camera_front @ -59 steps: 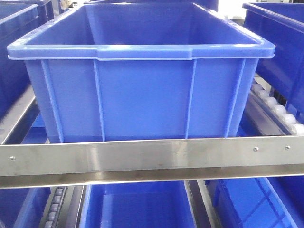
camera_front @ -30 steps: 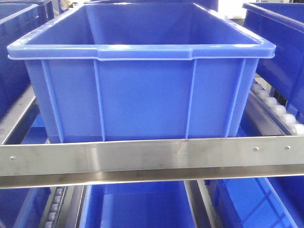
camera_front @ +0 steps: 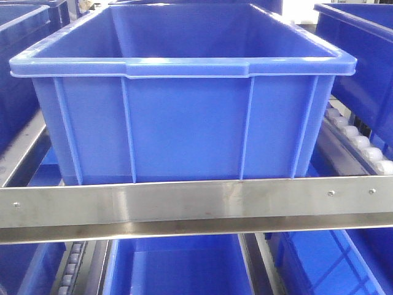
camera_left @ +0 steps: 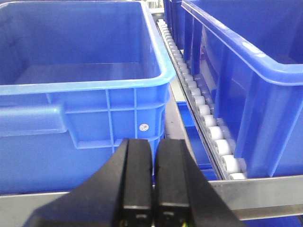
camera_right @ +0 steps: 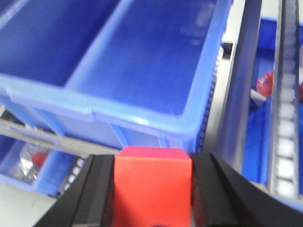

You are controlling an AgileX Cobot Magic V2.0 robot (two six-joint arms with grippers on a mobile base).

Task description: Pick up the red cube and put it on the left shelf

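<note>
Red, the cube (camera_right: pixel 152 187) sits squarely between the two black fingers (camera_right: pixel 97 198) of the right gripper (camera_right: pixel 152 189), low in the right wrist view. Both fingers press flat against its left and right faces, so the gripper is clamped on it, spread only as wide as the cube itself. The cube's bottom edge runs out of the picture. Beyond it, further off, lies a blue bin (camera_right: pixel 142 66) with a divider running down its inside, resting on a metal rail (camera_right: pixel 239 90). To the right a roller track (camera_right: pixel 286 118) runs into the distance, and something red (camera_right: pixel 266 84) lies past it, too blurred to make out. At the lower left a lower bin (camera_right: pixel 28 163) holds a clear bag with red bits, also unclear.

The left gripper (camera_left: pixel 154 182) shows in its own wrist view with its two black fingers (camera_left: pixel 137 175) drawn together, only a thin slit between them, and nothing held. It hangs just in front of a blue crate (camera_left: pixel 85 94), near that crate's right corner, above a steel bar (camera_left: pixel 255 194). A line of white rollers (camera_left: pixel 203 111) runs between this crate and a second crate (camera_left: pixel 246 71) on the right.

The front view shows one large blue tub (camera_front: pixel 184 117) on a shelf behind a steel beam (camera_front: pixel 196 206), with more blue tubs around and below, cut off by the edges. Neither arm nor cube appears there.
</note>
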